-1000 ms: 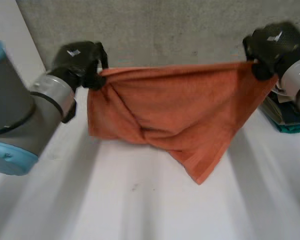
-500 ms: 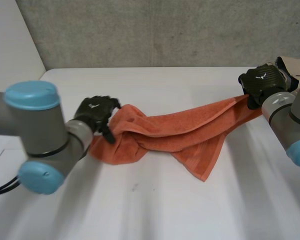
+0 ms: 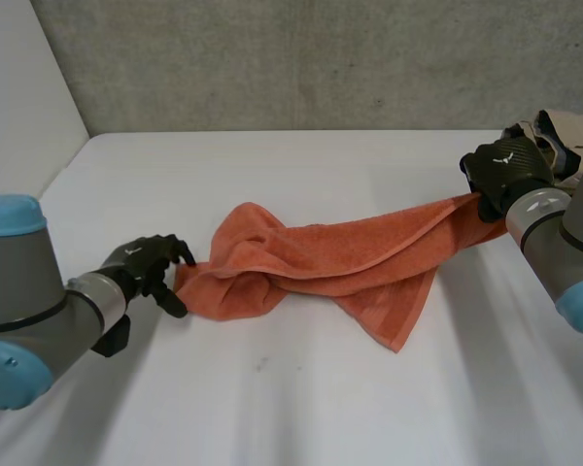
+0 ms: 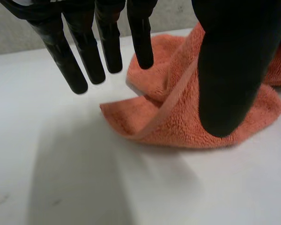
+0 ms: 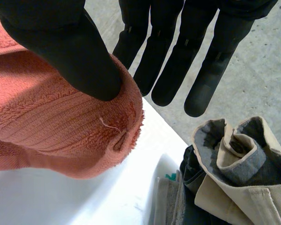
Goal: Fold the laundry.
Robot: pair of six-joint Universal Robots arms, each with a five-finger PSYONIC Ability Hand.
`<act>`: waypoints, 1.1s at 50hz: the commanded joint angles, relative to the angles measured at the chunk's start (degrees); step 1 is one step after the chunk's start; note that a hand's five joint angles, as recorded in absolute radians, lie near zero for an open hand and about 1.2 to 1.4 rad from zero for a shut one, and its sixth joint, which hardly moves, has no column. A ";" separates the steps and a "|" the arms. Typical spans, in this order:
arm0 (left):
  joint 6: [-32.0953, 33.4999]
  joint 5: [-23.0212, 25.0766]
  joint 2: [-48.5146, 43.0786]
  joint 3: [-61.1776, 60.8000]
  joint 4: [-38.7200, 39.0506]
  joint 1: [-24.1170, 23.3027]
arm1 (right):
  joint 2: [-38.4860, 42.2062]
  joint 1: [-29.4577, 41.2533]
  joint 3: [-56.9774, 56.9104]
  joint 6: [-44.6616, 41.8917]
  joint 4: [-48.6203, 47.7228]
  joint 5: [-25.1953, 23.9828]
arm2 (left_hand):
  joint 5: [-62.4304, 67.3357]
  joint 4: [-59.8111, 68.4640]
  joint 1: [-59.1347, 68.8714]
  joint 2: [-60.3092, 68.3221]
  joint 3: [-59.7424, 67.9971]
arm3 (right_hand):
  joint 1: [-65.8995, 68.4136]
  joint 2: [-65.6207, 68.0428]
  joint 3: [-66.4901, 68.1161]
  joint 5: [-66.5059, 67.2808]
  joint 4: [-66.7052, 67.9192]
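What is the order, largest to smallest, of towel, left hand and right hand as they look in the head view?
1. The towel, clearly largest.
2. The left hand and right hand look about alike, so unranked.

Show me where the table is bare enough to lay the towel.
Bare: the front stretch of table before the towel, and the strip between it and the wall. Crowded: the right far corner, with the clothes pile.

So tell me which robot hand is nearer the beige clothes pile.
Right. The right robot hand is beside the beige clothes pile, pinching one end of the orange towel; the left robot hand is open at its opposite end.
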 commanded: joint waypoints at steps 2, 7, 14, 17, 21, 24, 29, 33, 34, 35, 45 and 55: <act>0.28 0.07 -6.92 4.43 -0.28 -1.88 | -0.09 -0.16 0.20 0.07 -0.43 0.00 | 20.16 20.31 20.04 20.37 20.27 | 16.24 12.55 11.91 12.46 11.43; 0.45 -0.28 -9.02 7.16 -0.90 -2.59 | -1.14 -0.16 0.12 -0.10 -0.61 0.00 | 48.61 48.76 48.49 48.82 48.72 | 16.24 12.55 11.91 12.46 11.43; 1.33 -1.94 -4.74 9.97 -1.60 -2.24 | -5.27 -0.43 -1.55 -0.63 0.10 -0.17 | 52.79 52.94 52.67 53.00 52.90 | 16.24 12.55 11.91 12.46 11.43; 1.59 -3.88 5.80 10.06 -1.60 -1.80 | -9.22 -1.65 -3.40 -3.35 1.76 -0.35 | 52.79 52.94 52.67 53.00 52.90 | 16.24 12.55 11.91 12.46 11.43; 3.35 -4.67 17.84 10.24 -0.90 -0.92 | -14.93 -3.32 -5.77 -10.20 8.43 -1.84 | 52.79 52.94 52.67 53.00 52.90 | 16.24 12.55 11.91 12.46 11.43; 6.77 -4.32 26.63 10.85 -0.81 0.22 | -18.98 -4.21 -9.46 -13.90 13.88 -2.11 | 52.79 52.94 52.67 53.00 52.90 | 16.24 12.55 11.91 12.46 11.43; 14.50 -3.71 31.93 10.94 -0.99 0.66 | -22.85 -4.12 -13.77 -14.61 20.57 -2.37 | 52.79 52.94 52.67 53.00 52.90 | 16.24 12.55 11.91 12.46 11.43; 20.66 -4.50 30.61 10.77 -1.43 0.58 | -21.98 -4.47 -15.00 -14.87 25.49 -2.89 | 52.79 52.94 52.67 53.00 52.90 | 16.24 12.55 11.91 12.46 11.43; 22.76 -4.67 28.26 10.85 -1.60 0.58 | -19.97 -4.47 -15.00 -14.96 26.98 -3.33 | 52.79 52.94 52.67 53.00 52.90 | 16.24 12.55 11.91 12.46 11.43; 23.82 -4.85 26.67 10.94 -1.60 0.58 | -18.65 -4.47 -15.00 -14.96 27.60 -3.51 | 52.79 52.94 52.67 53.00 52.90 | 16.24 12.55 11.91 12.46 11.43; 32.00 -8.01 3.74 16.55 -1.34 -0.21 | -3.53 -2.89 -18.51 -14.08 25.95 -2.99 | 52.79 52.94 52.67 53.00 52.90 | 16.24 12.55 11.91 12.46 11.43; 36.31 -7.75 -12.19 47.84 12.78 -1.97 | 8.08 -0.34 -33.63 -8.37 -5.23 4.13 | 52.79 52.94 52.67 53.00 52.90 | 16.24 12.55 11.91 12.46 11.43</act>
